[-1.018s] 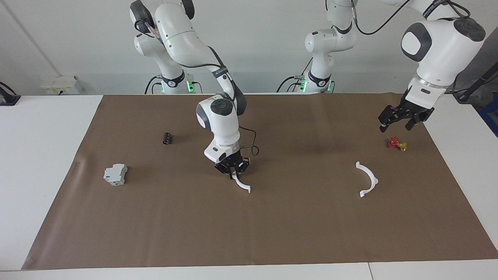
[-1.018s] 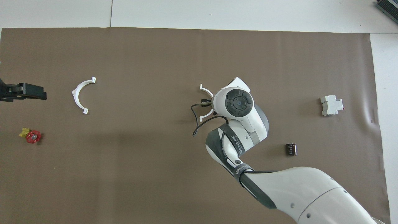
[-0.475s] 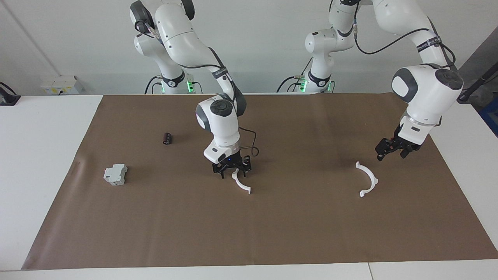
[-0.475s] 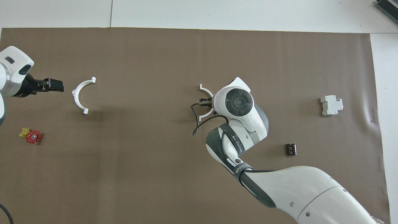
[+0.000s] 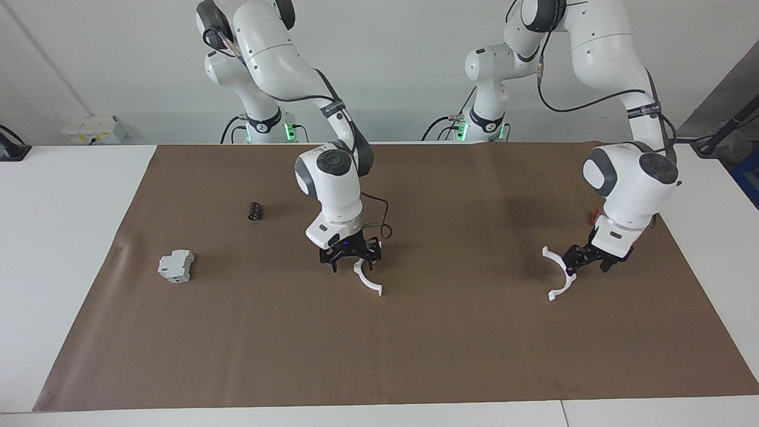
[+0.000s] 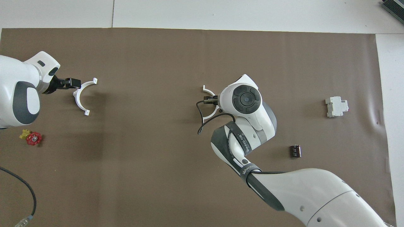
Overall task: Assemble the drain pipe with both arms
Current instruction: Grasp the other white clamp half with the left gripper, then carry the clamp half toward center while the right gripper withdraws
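The drain pipe lies as two separate white half-rings on the brown mat. One half-ring [image 5: 367,283] [image 6: 209,91] is mid-table. My right gripper [image 5: 353,264] [image 6: 208,101] hangs open just above the middle of its curve, fingers spread and holding nothing. The other half-ring [image 5: 566,287] [image 6: 76,100] lies toward the left arm's end of the table. My left gripper [image 5: 584,264] [image 6: 74,83] is low at its outer curve, open, with one finger close beside the plastic. I cannot tell whether it touches.
A grey boxy block [image 5: 175,265] [image 6: 337,106] and a small dark cylinder [image 5: 255,210] [image 6: 295,151] sit toward the right arm's end. A red-and-gold valve piece [image 6: 30,137] lies near the left arm's wrist. The left arm's own cable [image 6: 22,186] hangs above the mat on the robots' side.
The right gripper opened and let go of the middle half-ring, which stays on the mat. The left arm swept down from above the valve piece to the other half-ring.
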`<action>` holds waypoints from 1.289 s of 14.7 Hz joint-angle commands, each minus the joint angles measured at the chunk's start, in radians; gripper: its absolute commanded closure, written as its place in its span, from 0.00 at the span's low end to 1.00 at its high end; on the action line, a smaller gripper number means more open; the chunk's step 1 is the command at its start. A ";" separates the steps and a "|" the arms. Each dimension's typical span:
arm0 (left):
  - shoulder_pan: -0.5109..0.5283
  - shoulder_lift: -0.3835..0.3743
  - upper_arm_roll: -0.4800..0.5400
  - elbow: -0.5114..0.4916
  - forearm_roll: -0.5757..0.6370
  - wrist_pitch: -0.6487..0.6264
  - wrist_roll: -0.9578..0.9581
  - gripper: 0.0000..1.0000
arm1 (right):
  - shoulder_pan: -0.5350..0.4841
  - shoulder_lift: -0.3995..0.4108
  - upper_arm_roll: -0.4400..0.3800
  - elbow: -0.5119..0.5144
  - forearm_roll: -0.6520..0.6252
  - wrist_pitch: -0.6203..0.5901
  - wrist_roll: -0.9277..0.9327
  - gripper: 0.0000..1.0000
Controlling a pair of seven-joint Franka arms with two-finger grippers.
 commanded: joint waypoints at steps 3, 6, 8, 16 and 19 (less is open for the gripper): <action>-0.007 0.031 -0.005 -0.035 0.029 0.060 0.002 0.07 | -0.016 -0.080 0.009 -0.002 -0.022 -0.115 0.008 0.01; -0.009 0.022 -0.007 -0.057 0.029 0.051 0.006 0.07 | -0.046 -0.142 0.012 0.000 -0.014 -0.206 -0.058 0.01; -0.009 0.020 -0.007 -0.060 0.029 0.050 0.009 0.16 | -0.077 -0.170 0.015 0.037 -0.003 -0.299 -0.141 0.01; -0.009 0.022 -0.011 -0.034 0.030 0.017 0.017 1.00 | -0.304 -0.268 0.020 0.110 0.082 -0.552 -0.610 0.01; -0.053 0.025 -0.016 0.015 0.029 -0.025 0.019 1.00 | -0.377 -0.334 0.014 0.110 0.104 -0.612 -0.678 0.01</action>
